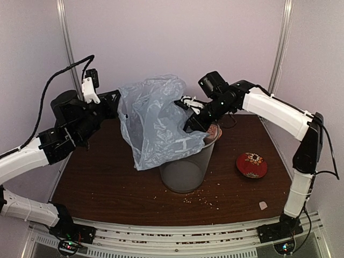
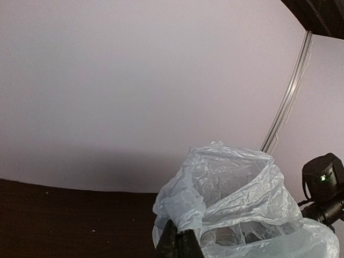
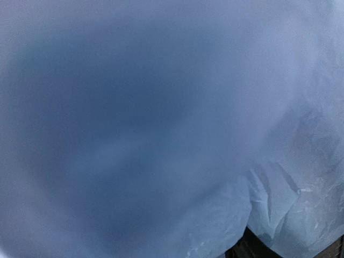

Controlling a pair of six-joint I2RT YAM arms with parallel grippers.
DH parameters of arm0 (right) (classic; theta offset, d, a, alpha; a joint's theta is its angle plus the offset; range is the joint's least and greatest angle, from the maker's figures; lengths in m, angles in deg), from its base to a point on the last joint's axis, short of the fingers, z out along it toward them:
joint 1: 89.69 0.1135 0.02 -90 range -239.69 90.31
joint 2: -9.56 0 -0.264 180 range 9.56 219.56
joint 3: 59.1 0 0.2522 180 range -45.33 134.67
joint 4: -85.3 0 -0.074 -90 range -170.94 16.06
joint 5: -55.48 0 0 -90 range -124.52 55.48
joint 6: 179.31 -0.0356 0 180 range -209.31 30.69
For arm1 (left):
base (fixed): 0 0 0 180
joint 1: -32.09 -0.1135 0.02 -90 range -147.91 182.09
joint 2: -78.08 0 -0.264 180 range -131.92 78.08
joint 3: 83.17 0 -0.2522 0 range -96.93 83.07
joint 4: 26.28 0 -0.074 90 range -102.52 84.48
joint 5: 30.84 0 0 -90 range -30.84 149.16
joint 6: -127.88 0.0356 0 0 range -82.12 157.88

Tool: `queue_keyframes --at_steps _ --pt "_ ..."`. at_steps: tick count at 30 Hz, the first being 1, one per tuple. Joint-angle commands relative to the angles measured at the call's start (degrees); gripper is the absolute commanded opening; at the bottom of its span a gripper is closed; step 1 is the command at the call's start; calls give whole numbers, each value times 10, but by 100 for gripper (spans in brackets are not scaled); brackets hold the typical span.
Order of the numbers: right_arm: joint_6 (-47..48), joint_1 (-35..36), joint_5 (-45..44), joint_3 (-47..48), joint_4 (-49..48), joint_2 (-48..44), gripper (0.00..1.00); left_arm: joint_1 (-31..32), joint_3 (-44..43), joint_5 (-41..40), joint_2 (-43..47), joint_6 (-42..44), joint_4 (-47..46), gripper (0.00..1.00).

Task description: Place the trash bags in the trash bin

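Here the trash bag hangs in the air above the trash bin, stretched between the two arms over the middle of the dark worktop. The left gripper holds the bag's left edge. In the left wrist view its gripper has its fingers pressed together on a fold of the thin plastic, and the bag billows up wrinkled and glossy just beyond them.

The right gripper comes in from the right and pushes into the bag's right side, just above the bin's rim. I cannot tell whether it is spread or pinched, as the plastic hides its tips from above. The right wrist view is almost all blurred pale blue bag, with only a dark bit of finger at the bottom edge.

The bag's lower right part lies over the mouth of the bin, while its lower left corner hangs outside, down past the rim on the bin's left. How much of it is inside I cannot tell.

A pinkish object shows at the bin's far right rim, too hidden to name. A red dish lies on the worktop well to the right of the bin, crumbs are scattered in front of it, and a pale scrap sits near the right arm's base
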Motion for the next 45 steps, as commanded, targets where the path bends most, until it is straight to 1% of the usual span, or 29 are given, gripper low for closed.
queue_keyframes --at_steps 1,3,5,9,13,20,24,28,34,40,45 --pt "39 36 17 -36 59 -56 62 -2 12 47 17 15 -69 0" --pt "69 53 43 -44 107 -45 61 -2 14 59 17 17 -73 0" --pt "77 68 41 -53 131 -33 60 -2 13 67 18 17 -72 0" --pt "59 74 20 -68 106 -22 59 -2 15 80 20 15 -66 0" --pt "56 74 11 -34 105 8 59 -2 20 86 28 8 -55 0" --pt "61 74 -5 20 137 106 58 -2 33 86 32 -7 -30 0" --pt "65 74 -11 28 136 127 57 -2 41 95 26 -16 -26 0" --pt "59 74 -10 44 137 115 57 -2 49 102 23 -24 -26 0" --pt "63 74 11 27 131 30 62 -2 52 101 27 -23 -30 0" --pt "80 74 2 0 138 -31 67 -2 53 70 30 -16 -31 0" --pt "95 71 -14 -18 143 -50 67 -2 55 34 38 -13 -31 0"
